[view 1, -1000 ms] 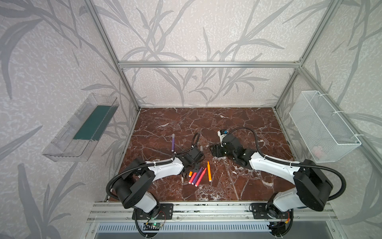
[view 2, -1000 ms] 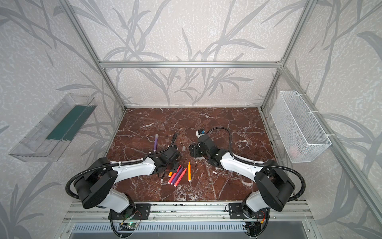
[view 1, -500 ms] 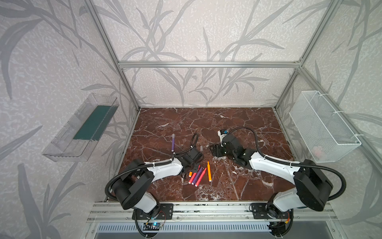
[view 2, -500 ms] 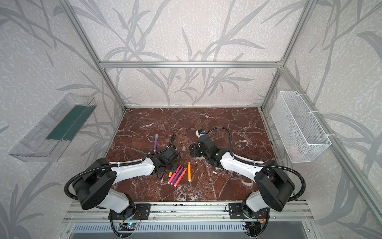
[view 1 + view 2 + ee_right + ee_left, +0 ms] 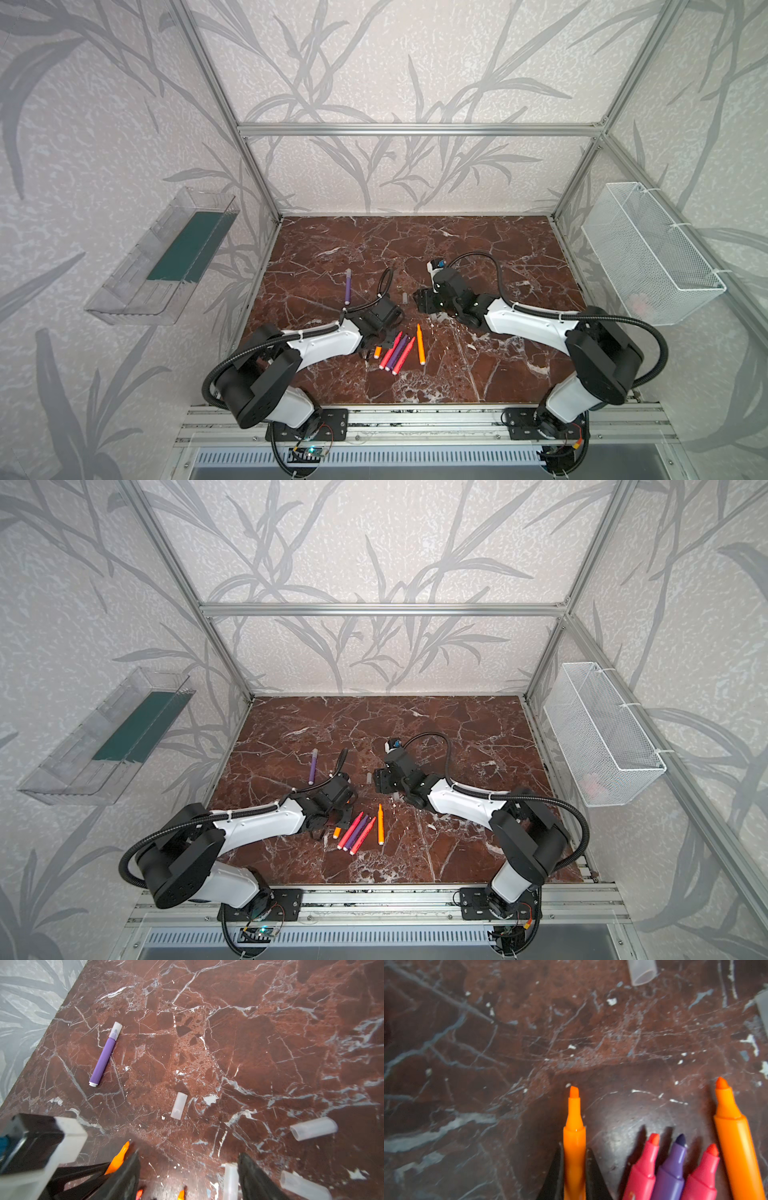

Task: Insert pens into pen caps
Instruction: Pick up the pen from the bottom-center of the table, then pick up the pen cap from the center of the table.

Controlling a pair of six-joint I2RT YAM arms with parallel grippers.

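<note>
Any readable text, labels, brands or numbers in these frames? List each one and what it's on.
No legible text in any view.
Pens, including the orange pen in the left hand: no print visible.
Pen caps: plain, unmarked.
Small circuit board: any markings are too small to read.

The surface (image 5: 457, 249) is red-brown marble veined in white. The walls (image 5: 374, 62) are pale grey with a darker grey leaf pattern. An orange pen (image 5: 574, 1147) and a second orange pen (image 5: 737, 1147) have deeper orange tips. The pink-red pens (image 5: 643, 1167) have red tips, and the purple pen (image 5: 671, 1167) has a dark tip. A capped purple pen (image 5: 104, 1057) has a white end. The caps (image 5: 178, 1106) are translucent and whitish. The arms (image 5: 328, 347) are white and black. The left end effector (image 5: 574, 1169) and right end effector (image 5: 188, 1155) are black. The basket (image 5: 640, 257) is white mesh. The tray (image 5: 137, 291) is clear with a dark green panel. The frame (image 5: 415, 129) is silver.
</note>
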